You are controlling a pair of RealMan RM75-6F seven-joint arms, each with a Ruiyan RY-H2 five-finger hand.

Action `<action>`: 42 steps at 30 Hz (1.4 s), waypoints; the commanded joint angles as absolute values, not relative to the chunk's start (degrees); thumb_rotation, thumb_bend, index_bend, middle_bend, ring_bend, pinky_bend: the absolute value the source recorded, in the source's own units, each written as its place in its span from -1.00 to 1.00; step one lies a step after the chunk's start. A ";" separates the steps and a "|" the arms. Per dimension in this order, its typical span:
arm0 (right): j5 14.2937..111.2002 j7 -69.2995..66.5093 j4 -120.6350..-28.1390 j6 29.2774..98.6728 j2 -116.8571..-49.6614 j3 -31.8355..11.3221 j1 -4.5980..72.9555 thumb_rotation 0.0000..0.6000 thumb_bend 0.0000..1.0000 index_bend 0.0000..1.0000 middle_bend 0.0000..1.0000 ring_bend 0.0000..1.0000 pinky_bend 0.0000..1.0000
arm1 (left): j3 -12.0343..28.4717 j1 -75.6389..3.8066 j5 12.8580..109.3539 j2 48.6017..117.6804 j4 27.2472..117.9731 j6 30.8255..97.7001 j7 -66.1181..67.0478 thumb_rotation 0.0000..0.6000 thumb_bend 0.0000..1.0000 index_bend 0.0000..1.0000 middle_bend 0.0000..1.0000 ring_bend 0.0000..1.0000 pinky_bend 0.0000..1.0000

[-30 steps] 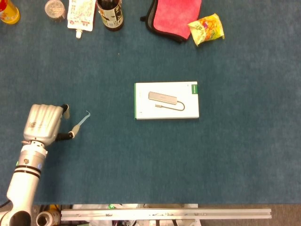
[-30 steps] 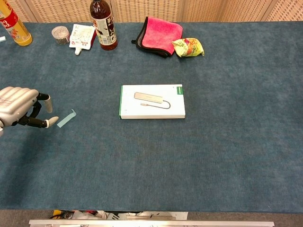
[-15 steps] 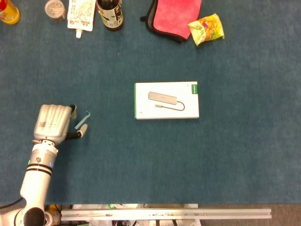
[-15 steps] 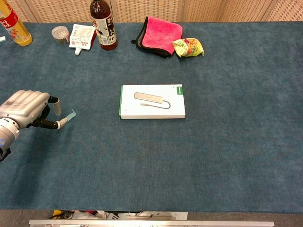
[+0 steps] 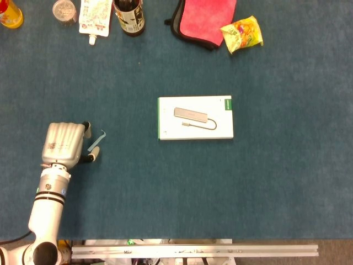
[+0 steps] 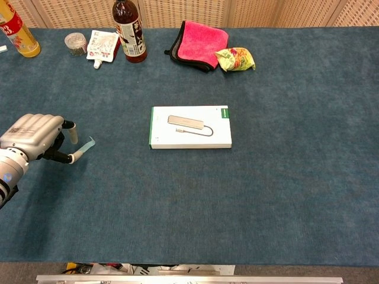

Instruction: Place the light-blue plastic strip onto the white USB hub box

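A: Nearest edge first. What is logged there?

B: A metal rail [image 5: 193, 251] along the near edge of the counter [image 5: 165, 187], which carries blue cloth.

A: The left hand?

B: The left hand [image 5: 62, 144] sits at the near left, knuckles up. A fingertip [image 6: 71, 158] touches the near end of the light-blue plastic strip [image 6: 84, 147]. Whether the strip is pinched or only touched, I cannot tell. The right hand is not seen in either view.

A: The strip's position?

B: Near left, well apart from the white USB hub box [image 5: 195, 117], which lies flat mid-counter.

A: Far edge?

B: Left to right: yellow bottle [image 6: 19, 31], small jar [image 6: 75, 43], white pouch [image 6: 101, 46], dark bottle [image 6: 129, 31], pink cloth [image 6: 198, 43], yellow-green snack bag [image 6: 235, 59].
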State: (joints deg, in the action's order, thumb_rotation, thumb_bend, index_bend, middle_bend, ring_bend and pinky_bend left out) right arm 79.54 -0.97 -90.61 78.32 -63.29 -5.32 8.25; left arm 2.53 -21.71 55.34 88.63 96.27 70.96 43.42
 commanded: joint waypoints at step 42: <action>80.14 -4.04 -88.87 79.77 -63.39 -5.47 6.73 0.31 -0.05 -0.32 -0.12 -0.41 -0.48 | 2.48 -22.94 52.48 92.27 92.56 70.92 41.19 0.28 -0.41 0.09 0.67 0.82 0.99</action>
State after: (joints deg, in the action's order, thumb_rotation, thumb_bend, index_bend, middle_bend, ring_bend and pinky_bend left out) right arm 80.13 -4.04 -88.87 79.76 -63.39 -5.46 6.73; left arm 2.48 -22.94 52.46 92.24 92.59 70.89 41.22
